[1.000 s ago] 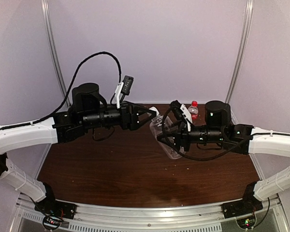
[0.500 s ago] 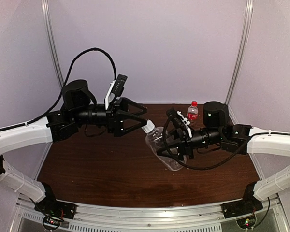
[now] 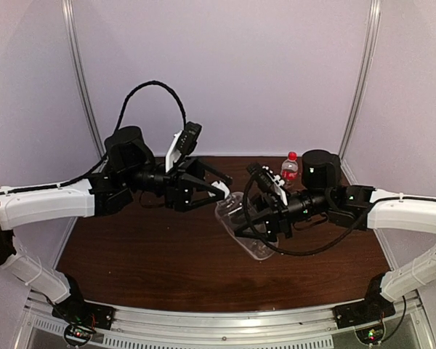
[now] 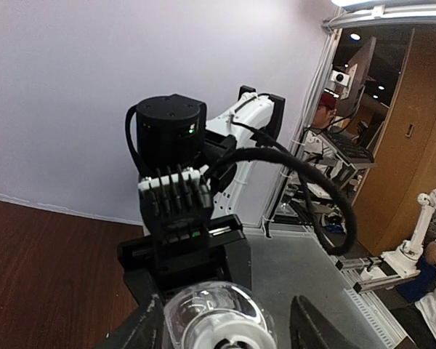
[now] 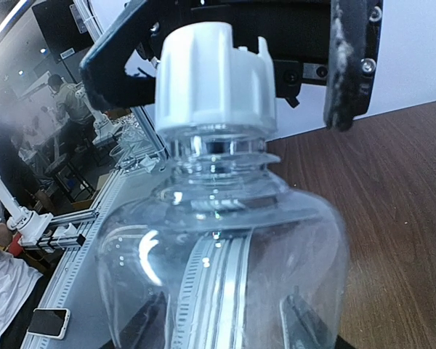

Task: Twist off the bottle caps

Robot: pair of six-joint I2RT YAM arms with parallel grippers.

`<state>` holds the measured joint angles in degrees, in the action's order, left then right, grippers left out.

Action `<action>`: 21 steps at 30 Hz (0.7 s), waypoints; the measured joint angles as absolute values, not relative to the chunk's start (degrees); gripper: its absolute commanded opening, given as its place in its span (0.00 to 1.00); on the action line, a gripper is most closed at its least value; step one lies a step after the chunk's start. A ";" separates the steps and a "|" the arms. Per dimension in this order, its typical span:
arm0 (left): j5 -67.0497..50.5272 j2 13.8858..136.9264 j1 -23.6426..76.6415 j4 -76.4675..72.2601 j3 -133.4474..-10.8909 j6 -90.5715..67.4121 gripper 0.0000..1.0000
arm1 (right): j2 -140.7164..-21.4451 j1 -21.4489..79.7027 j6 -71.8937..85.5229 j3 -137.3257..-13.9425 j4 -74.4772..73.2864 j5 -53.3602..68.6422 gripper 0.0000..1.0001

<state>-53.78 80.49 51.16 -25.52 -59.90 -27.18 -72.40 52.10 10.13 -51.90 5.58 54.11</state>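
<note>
Right wrist view: the left claw (image 5: 219, 93) is being shown part-open, its fingers standing either side of the white cap (image 5: 214, 73) with gaps showing on both sides. The plain bottle (image 5: 218, 240) is being held tilted above the bench (image 3: 152, 254) by the right claw (image 3: 260, 216), which is closed on the body. For a clean turn, the cap should be centred between the pads and clamped firmly before rotation, the bottle being kept rigid. The red-labelled bottle (image 3: 291, 170) is being left capped at the far bench edge.

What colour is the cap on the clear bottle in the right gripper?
The cap is white; the right wrist view shows it best, close up on the clear bottle.
</note>
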 measured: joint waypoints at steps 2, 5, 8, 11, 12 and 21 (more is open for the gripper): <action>-54.06 80.47 51.16 -26.76 -59.33 -27.33 0.51 | -72.40 52.10 10.46 -52.03 5.96 54.17 0.40; -54.11 80.47 51.16 -27.44 -58.35 -27.55 0.41 | -72.40 52.10 10.72 -52.03 6.48 54.15 0.40; -53.95 80.47 51.16 -27.53 -57.67 -27.81 0.33 | -72.44 52.10 10.83 -52.03 6.72 54.04 0.39; -52.93 80.47 51.13 -28.25 -57.49 -27.03 0.25 | -72.44 52.07 11.88 -52.03 6.72 53.47 0.39; -52.42 80.47 51.07 -28.38 -57.47 -26.61 0.24 | -72.44 52.01 12.25 -52.03 6.79 53.08 0.39; -44.40 79.55 51.13 -26.33 -57.36 -29.39 0.20 | -72.14 51.99 10.98 -52.53 5.87 46.39 0.37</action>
